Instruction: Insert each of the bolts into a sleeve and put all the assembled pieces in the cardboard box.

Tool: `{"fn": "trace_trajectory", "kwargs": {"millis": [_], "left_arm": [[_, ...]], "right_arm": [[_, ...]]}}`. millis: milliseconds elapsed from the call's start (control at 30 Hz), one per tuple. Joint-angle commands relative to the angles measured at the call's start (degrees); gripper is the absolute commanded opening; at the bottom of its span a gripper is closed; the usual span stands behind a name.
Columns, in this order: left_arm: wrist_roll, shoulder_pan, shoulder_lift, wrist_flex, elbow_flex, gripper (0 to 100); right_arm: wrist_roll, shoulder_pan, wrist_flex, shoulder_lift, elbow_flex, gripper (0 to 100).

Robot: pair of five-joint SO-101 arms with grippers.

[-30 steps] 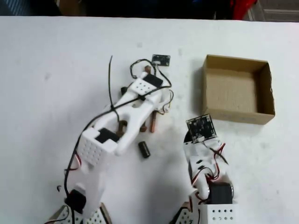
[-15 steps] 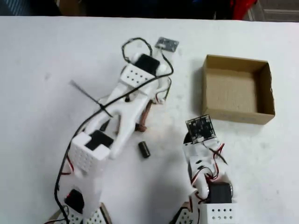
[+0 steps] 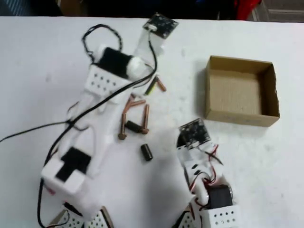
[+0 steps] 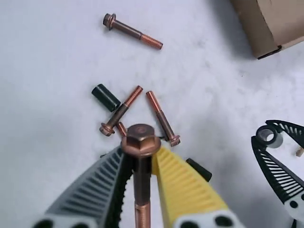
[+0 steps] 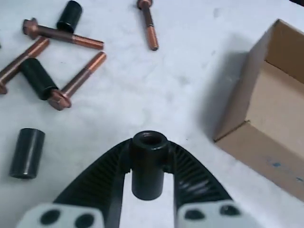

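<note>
My left gripper (image 4: 141,154) is shut on a copper bolt (image 4: 140,142), held head-up above the table. In the high view it (image 3: 154,86) hangs at the far side of the bolt pile. Under it lie loose bolts (image 4: 161,118) and a bare sleeve (image 4: 105,96). My right gripper (image 5: 148,147) is shut on an upright black sleeve (image 5: 148,164), near the cardboard box (image 5: 266,109). The box (image 3: 242,90) stands open at the right. The right gripper's camera board (image 3: 192,133) hides its fingers from above.
A single bolt (image 4: 133,33) lies apart from the pile. A loose sleeve (image 3: 146,152) lies between the two arms. Another sleeve (image 5: 70,15) rests beyond the pile. Black cables (image 3: 102,35) trail from the left arm. Bare white table surrounds the box.
The left arm has risen and swung toward the far side with a bolt, uncovering the bolt pile. The right arm has shifted slightly left with its sleeve.
</note>
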Motion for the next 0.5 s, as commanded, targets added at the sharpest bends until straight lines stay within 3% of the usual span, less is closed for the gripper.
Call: {"fn": "trace_trajectory", "kwargs": {"millis": [0, 467], "left_arm": [[-0.8, -1.8, -12.7, 0.6, 10.2, 2], [-0.9, -4.5, -37.1, -5.5, 36.4, 2]], "right_arm": [[-0.8, -5.7, -2.2, -0.6, -0.4, 1.7], [-0.8, -17.5, -13.2, -0.6, -0.4, 1.6]]}}
